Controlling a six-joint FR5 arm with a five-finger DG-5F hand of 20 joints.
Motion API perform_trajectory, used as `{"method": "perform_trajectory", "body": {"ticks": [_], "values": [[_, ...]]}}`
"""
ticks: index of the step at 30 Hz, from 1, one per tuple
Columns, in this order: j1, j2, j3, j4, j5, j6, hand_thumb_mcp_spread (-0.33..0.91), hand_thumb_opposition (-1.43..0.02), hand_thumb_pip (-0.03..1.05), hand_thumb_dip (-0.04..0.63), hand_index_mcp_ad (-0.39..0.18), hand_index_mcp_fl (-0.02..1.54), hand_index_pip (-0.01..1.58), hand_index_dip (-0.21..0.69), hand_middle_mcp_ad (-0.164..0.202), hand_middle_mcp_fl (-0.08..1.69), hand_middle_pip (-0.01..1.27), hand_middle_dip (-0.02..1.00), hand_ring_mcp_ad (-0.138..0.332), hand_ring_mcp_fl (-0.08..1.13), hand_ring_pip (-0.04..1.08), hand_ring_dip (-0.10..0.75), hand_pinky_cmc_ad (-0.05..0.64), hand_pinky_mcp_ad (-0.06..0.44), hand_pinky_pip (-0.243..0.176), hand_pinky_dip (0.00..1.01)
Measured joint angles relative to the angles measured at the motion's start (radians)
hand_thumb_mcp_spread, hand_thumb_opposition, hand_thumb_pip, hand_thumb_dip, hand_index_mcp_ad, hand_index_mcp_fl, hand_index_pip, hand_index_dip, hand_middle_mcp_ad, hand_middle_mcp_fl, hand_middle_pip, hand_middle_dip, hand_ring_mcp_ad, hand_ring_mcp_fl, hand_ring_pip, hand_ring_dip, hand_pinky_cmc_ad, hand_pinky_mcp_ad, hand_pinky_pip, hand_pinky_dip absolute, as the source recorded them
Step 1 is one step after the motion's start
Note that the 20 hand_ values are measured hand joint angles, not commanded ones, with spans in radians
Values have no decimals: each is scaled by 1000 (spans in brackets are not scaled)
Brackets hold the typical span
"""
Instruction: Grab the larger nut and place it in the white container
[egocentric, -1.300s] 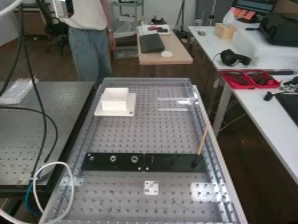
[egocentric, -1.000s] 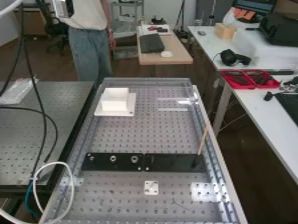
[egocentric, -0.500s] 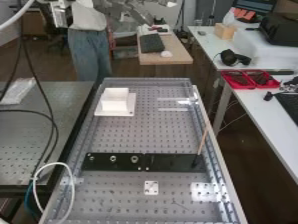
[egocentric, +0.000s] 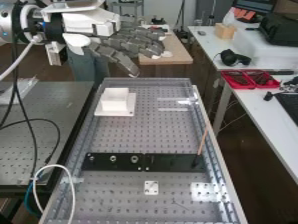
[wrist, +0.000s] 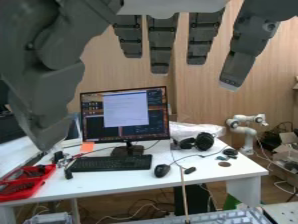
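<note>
In the high view the hand (egocentric: 130, 45) is at the top left, above the far end of the bench, with its fingers relaxed and nothing held. The wrist view has the hand (wrist: 161, 42) with its fingers straight and apart and the thumb to one side. The larger nut (egocentric: 113, 159) stands on the flat black bar (egocentric: 173, 162), between the smaller nut (egocentric: 92, 158) and the bearing (egocentric: 134, 159). Beyond the bar, the white container (egocentric: 115, 99) rests on its white base plate at the bench's far left, lower than the hand.
A thin wooden stick (egocentric: 203, 142) rises from the bar's right end. A small white plate (egocentric: 151, 188) lies nearer than the bar. Dark cables (egocentric: 30, 130) and a white hose (egocentric: 72, 190) hang at the left. Red trays (egocentric: 249, 79) sit on the side table.
The arm and hand have come into the high view from the upper left, moving lower and further in over the bench's far end. The bar's parts and the white container have not moved.
</note>
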Motion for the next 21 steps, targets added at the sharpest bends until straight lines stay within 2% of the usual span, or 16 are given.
{"method": "perform_trajectory", "body": {"ticks": [6, 12, 14, 17, 21], "values": [[-43, -25, -61, 91, -39, -5, 206, -787, 634, 126, -37, 35, 264, -133, 61, 101, 133, 236, 176, 14, 99, 157, 377, 344, -91, 682], [-53, -53, -106, 153, -15, 16, 206, -803, 648, 141, -37, 37, 417, -143, 61, 103, 136, 236, 178, 14, 99, 157, 377, 344, -91, 682], [-54, -64, -114, 159, -6, 23, 209, -806, 712, 159, -37, 35, 480, -143, 61, 103, 134, 239, 178, 14, 99, 157, 377, 344, -91, 682], [-59, -84, -127, 181, -12, 20, 222, -819, 719, 162, -38, 24, 579, -143, 63, 101, 134, 236, 178, 12, 98, 157, 375, 340, -91, 682], [-88, -117, -130, 195, -63, 9, 227, -833, 719, 175, -86, 24, 724, -143, 56, 103, 134, 236, 176, 12, 98, 157, 375, 344, -91, 682]]}}
